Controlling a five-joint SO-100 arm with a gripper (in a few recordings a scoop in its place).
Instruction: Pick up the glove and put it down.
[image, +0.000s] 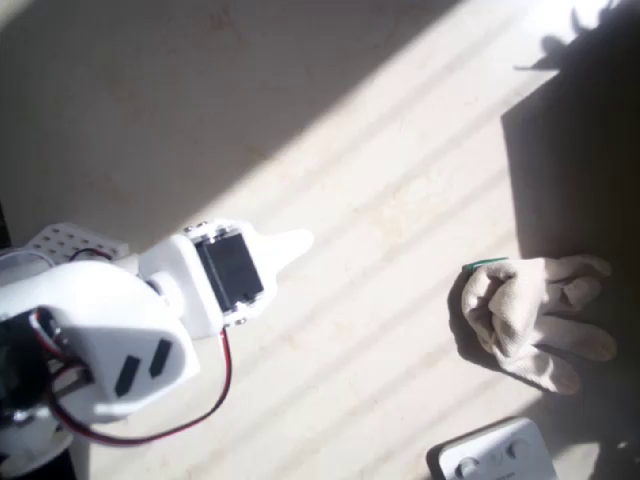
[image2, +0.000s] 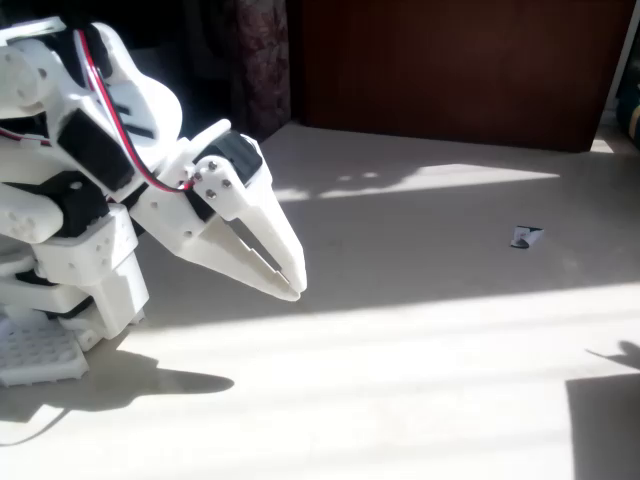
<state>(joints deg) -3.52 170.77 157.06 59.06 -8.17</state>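
White plastic fills the near left of the fixed view: the robot arm (image2: 80, 170), built of chunky white segments with black motor blocks and a red wire looping across it. Its gripper (image2: 285, 275) points down and to the right, the tip hanging well above the table (image2: 420, 380). The two long white fingers (image2: 270, 225) lie almost together, meeting at the tip with only a thin dark slit farther back, so the gripper is clenched and grasps nothing. A dark shadow of the arm falls on the tabletop below it, near the left edge.

Seen from overhead, the same arm sits at the lower left, and its gripper (image: 296, 243) reaches right toward the middle of the pale table (image: 380, 120), which is striped with bands of sunlight and shade.

In the overhead view the glove (image: 535, 315) lies well apart from the gripper, at the right side of the table. It is an off-white fabric glove, crumpled, with thick fingers spreading to the right and lower right. Part of it rests in sun and part in a large dark shadow that covers the upper right. The glove's green cuff trim shows at its upper left edge.

At the bottom edge of the overhead view, below the glove and apart from it, sits a white-grey plastic device (image: 495, 458), cut off by the frame.

Far across the table in the fixed view, a small pale scrap (image2: 524, 237) lies alone in shade, before a dark wooden panel (image2: 450, 70).
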